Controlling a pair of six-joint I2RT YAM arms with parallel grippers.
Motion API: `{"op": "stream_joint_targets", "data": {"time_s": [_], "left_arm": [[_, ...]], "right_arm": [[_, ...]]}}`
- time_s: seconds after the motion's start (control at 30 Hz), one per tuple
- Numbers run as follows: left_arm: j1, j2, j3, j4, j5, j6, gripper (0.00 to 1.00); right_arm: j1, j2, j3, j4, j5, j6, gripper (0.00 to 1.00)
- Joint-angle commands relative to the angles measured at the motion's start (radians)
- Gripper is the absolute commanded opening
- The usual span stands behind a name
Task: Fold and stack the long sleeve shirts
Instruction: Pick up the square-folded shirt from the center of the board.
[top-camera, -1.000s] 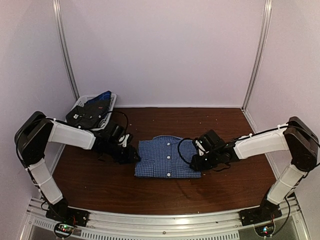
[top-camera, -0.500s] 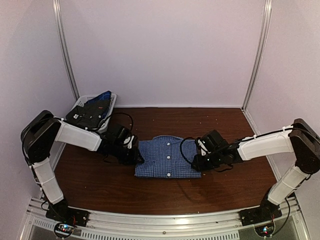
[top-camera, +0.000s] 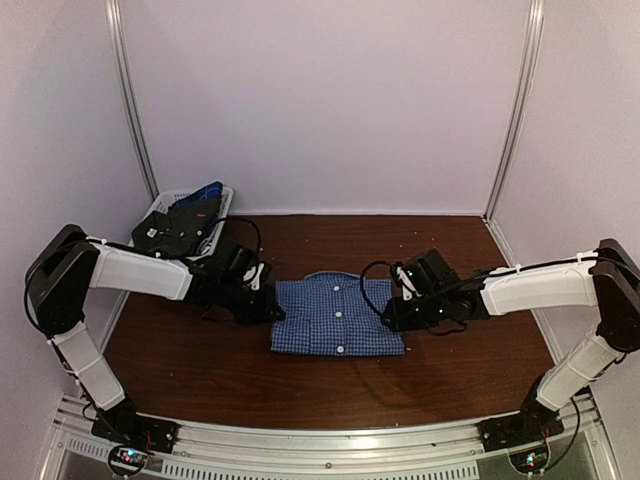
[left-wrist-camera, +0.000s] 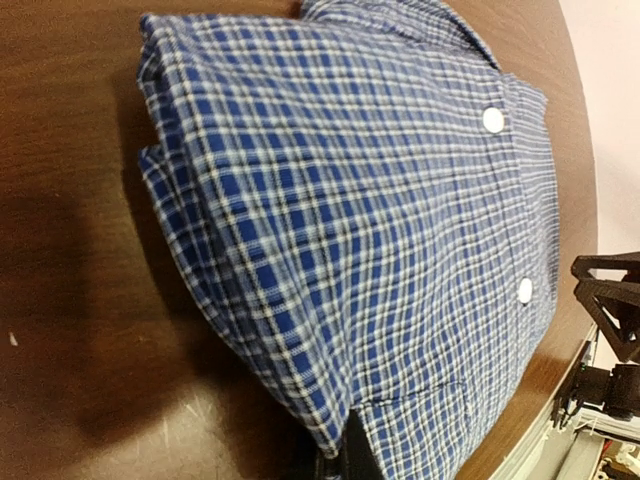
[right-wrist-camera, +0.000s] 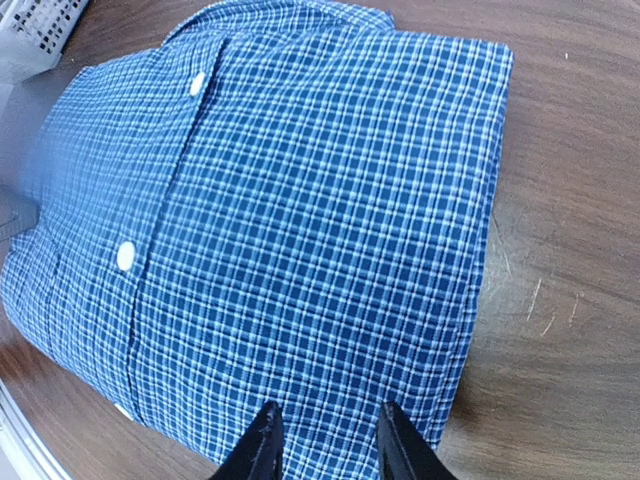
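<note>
Shirt (right-wrist-camera: 300, 200) in blue check lies folded into a neat rectangle on the tabletop (top-camera: 440, 250), directly under and ahead of the right fingers (right-wrist-camera: 265, 445). Those stand apart, with checked cloth showing in the gap between them at the near edge of the fold; whether their tips touch the cloth cannot be told. Of the left fingers (left-wrist-camera: 355, 455) only a little shows, dark and tucked at the lower edge of the shirt's other side, but they are together. From above, the shirt sits between the two sets of fingers, button placket (right-wrist-camera: 125, 255) facing up and running from far to near between them. Well beyond the left fingers, at the far corner, a white basket (top-camera: 228, 200) holds dark garments (top-camera: 185, 225). The fold looks finished, so the step in hand is probably squaring it up or taking hold to move it. The risk lies in the layers: a pinch that catches only the top ply would peel the fold open. Pulling harder on one side than the other would drag the shirt askew on the smooth wood. Lifting by the two edges alone could let the middle sag and spill the tucked sleeves.
</note>
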Motion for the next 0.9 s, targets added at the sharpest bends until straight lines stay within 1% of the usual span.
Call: {"op": "stream_joint_targets", "data": {"time_s": [0.0, 0.17, 0.33, 0.43, 0.6, 0.7, 0.87], "left_arm": [[0.022, -0.097, 0.020, -0.102, -0.007, 0.063, 0.00], [0.049, -0.171, 0.046, -0.241, -0.005, 0.149, 0.00], [0.101, -0.247, 0.066, -0.362, 0.010, 0.233, 0.00], [0.128, -0.282, 0.094, -0.431, 0.004, 0.275, 0.00], [0.161, -0.314, 0.142, -0.504, 0.011, 0.326, 0.00], [0.173, -0.327, 0.160, -0.524, 0.014, 0.345, 0.00], [0.191, -0.335, 0.181, -0.561, 0.008, 0.371, 0.00]], "right_arm": [[0.004, -0.020, 0.058, -0.011, 0.017, 0.007, 0.34], [0.037, 0.036, 0.131, 0.010, 0.003, 0.022, 0.34], [0.074, 0.137, 0.242, 0.033, -0.003, 0.033, 0.33], [0.085, 0.205, 0.295, 0.050, -0.011, 0.041, 0.30], [0.099, 0.313, 0.313, 0.108, -0.041, 0.061, 0.27], [0.110, 0.381, 0.349, 0.115, -0.067, 0.067, 0.25], [0.149, 0.456, 0.400, 0.118, -0.067, 0.076, 0.25]]}}
